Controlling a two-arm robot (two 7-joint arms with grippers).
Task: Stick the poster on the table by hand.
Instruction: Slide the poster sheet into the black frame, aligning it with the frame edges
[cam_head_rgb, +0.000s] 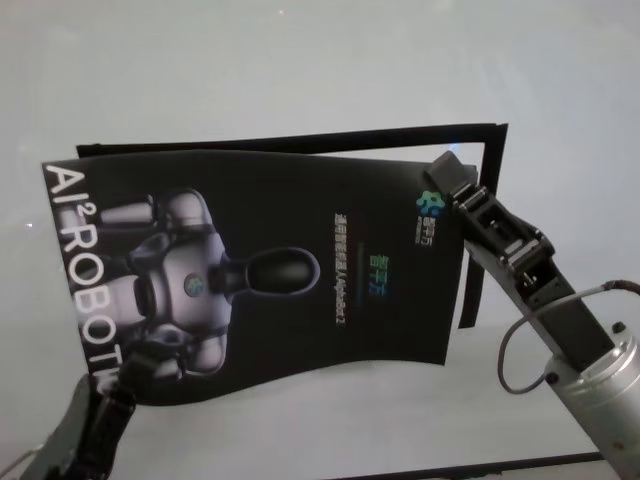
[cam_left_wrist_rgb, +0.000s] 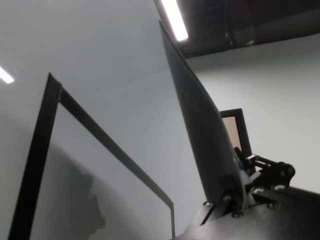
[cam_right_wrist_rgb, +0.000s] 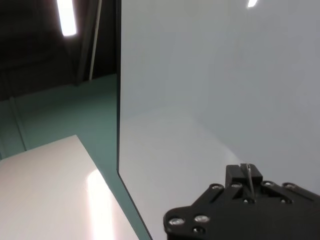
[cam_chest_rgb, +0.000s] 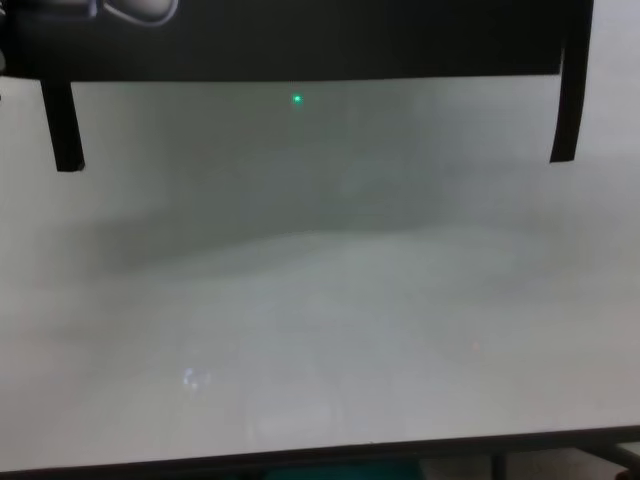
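Observation:
The black glossy poster (cam_head_rgb: 300, 270), with its grey robot picture and white letters, hangs bowed above the white table (cam_head_rgb: 300, 60). My left gripper (cam_head_rgb: 108, 388) is shut on the poster's near left corner. In the left wrist view the sheet (cam_left_wrist_rgb: 200, 125) stands edge-on, rising out of the left gripper (cam_left_wrist_rgb: 229, 200). My right gripper (cam_head_rgb: 447, 178) is shut on the poster's far right corner. The right wrist view shows a thin sliver of sheet (cam_right_wrist_rgb: 248, 176) pinched in the right gripper (cam_right_wrist_rgb: 246, 187). The chest view catches only the poster's lower edge (cam_chest_rgb: 300, 40) over the table (cam_chest_rgb: 320, 300).
Narrow black strips lie flat on the table as a partial frame: a far strip (cam_head_rgb: 300, 140) and a right strip (cam_head_rgb: 480, 240), with two strip ends (cam_chest_rgb: 62, 125) (cam_chest_rgb: 566, 110) in the chest view. Beyond the table's edge (cam_right_wrist_rgb: 118, 100) is a green wall (cam_right_wrist_rgb: 60, 110).

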